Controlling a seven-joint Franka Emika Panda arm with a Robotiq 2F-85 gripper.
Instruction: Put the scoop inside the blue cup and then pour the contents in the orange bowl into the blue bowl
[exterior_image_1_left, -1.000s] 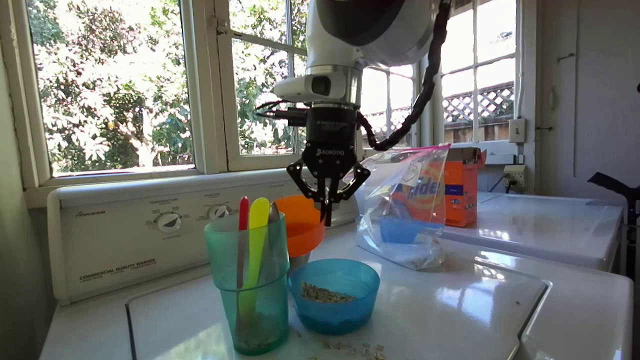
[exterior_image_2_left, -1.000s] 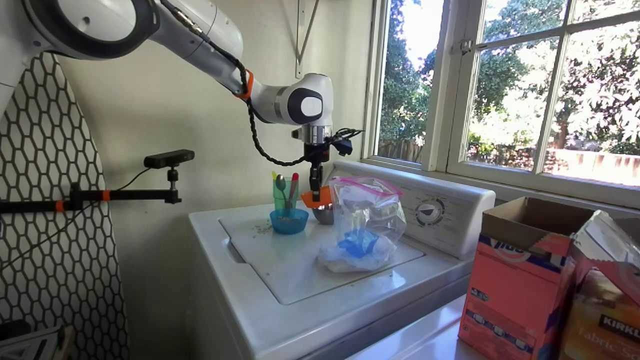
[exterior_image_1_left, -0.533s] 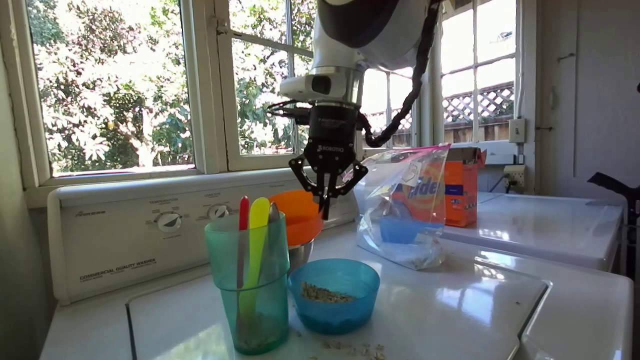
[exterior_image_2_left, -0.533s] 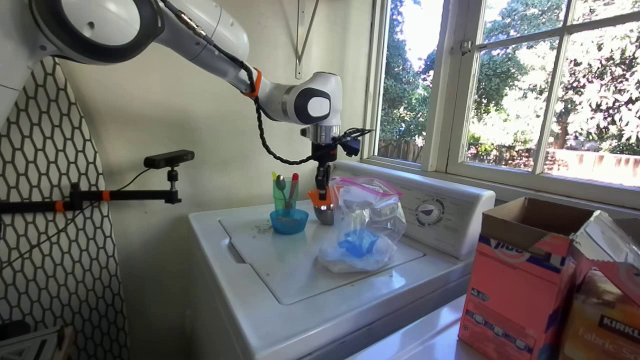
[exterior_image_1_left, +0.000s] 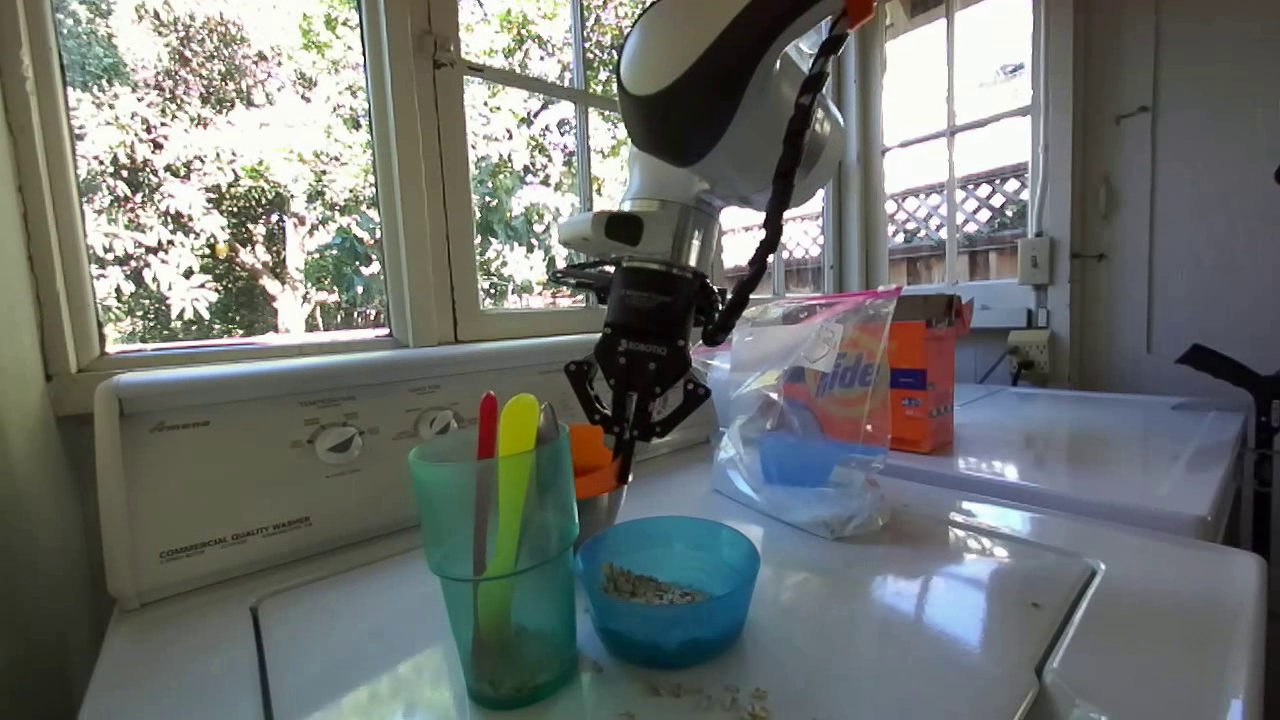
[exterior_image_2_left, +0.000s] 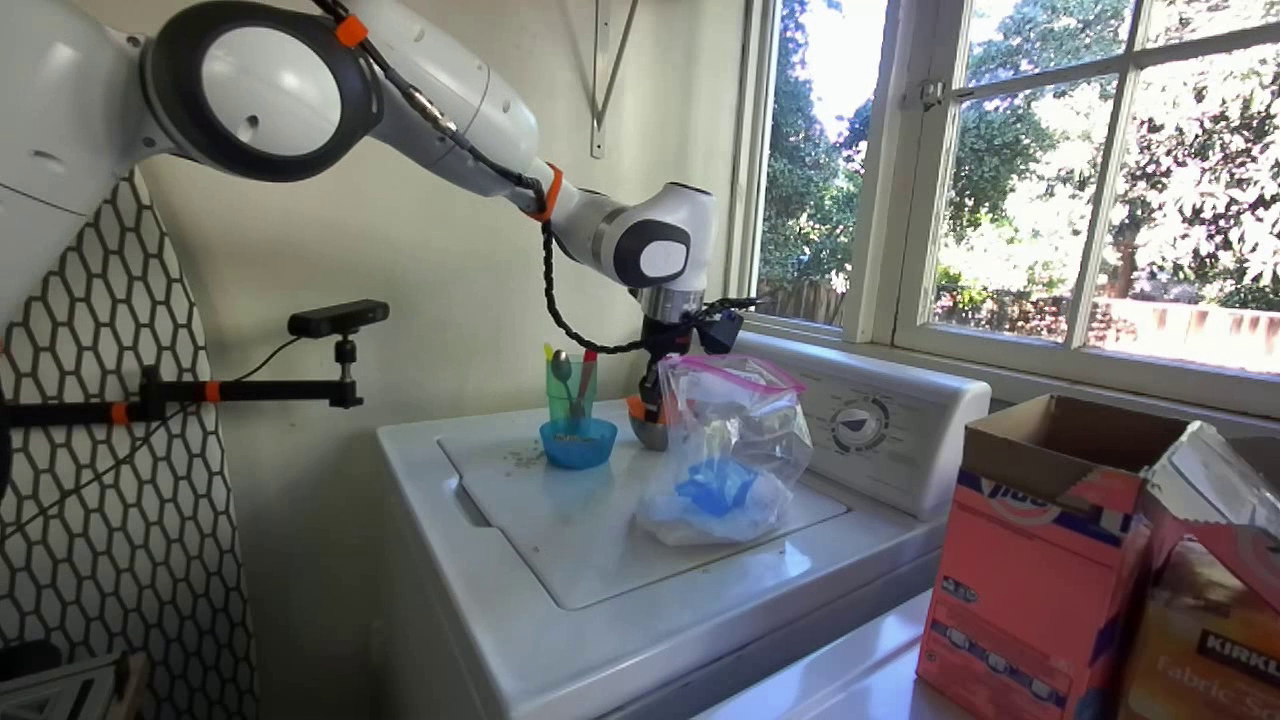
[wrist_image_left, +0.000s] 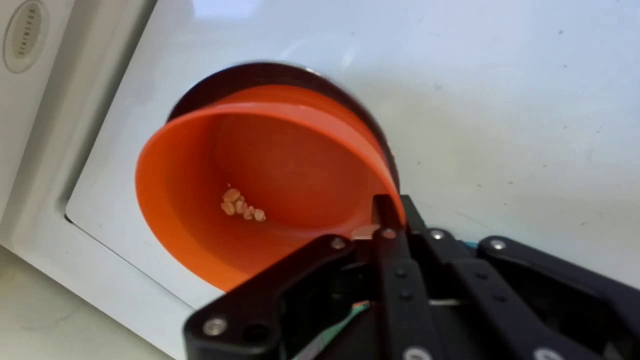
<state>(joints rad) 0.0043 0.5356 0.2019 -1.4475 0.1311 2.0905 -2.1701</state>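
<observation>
Because the gripper (wrist_image_left: 397, 204), near the blue cup (exterior_image_1_left: 537, 575), clamps the orange bowl (wrist_image_left: 295, 167) by one edge, a crooked release could topple it; the blue bowl (exterior_image_1_left: 680, 637) is just beside the cup, the scoop (exterior_image_1_left: 487, 428) inside that cup, and the orange bowl's few flakes (wrist_image_left: 239, 205) might spill.

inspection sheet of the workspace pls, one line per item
Surface: white washer top, loose flakes scattered on it.
Job's things: scoop stands in blue cup; blue bowl holds a flake pile; orange bowl holds a few flakes.
Clutter: clear zip bag, metal bowl; yellow utensil and spoon in the blue cup.
Gripper: shut on the orange bowl's rim.
Cables: black cable hangs in a loop; no snag seen.
Surroundings: windows, open box, mounted camera.
</observation>
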